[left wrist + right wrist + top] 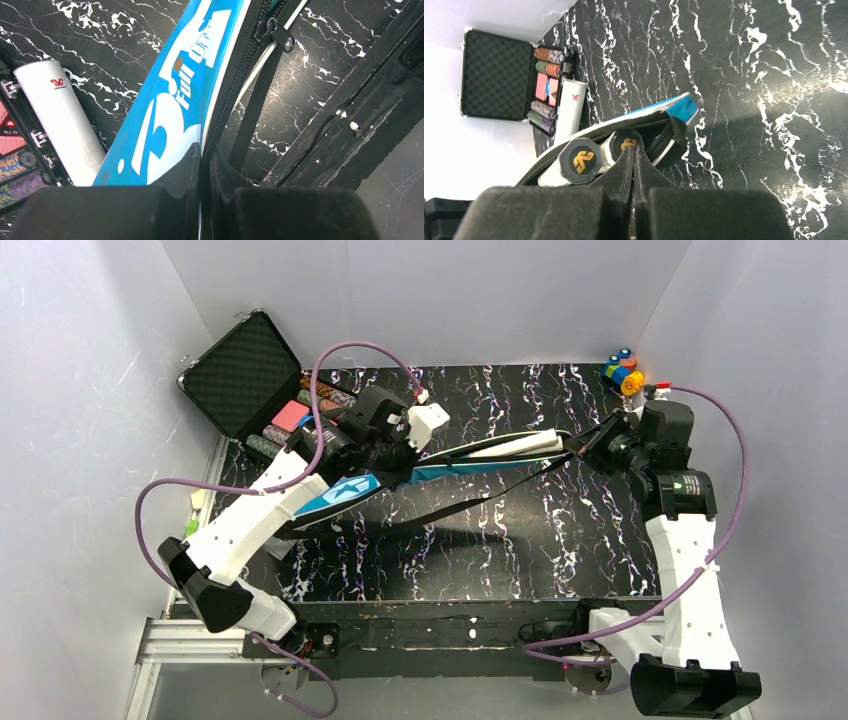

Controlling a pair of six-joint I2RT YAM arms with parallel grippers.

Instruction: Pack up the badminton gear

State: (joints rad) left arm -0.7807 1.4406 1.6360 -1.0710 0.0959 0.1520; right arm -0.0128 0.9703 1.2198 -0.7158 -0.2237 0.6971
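The blue racket bag [345, 490] is held up slantwise above the black marbled table [560, 540]. My left gripper [206, 161] is shut on the bag's black zip edge [235, 75], next to the white lettering. The black strap [256, 107] runs beside it. The long white tube [57, 117] lies left of the bag. My right gripper [634, 149] is shut at the bag's open handle end [671, 131], where two racket handles with gold-marked end caps [583, 160] poke out. What its tips pinch does not show. No shuttlecocks are in view.
An open black case of coloured chips [245, 375] stands at the back left, close to the tube [570, 106]. A small orange-and-blue toy [623, 372] sits in the back right corner. White walls close in the table on three sides.
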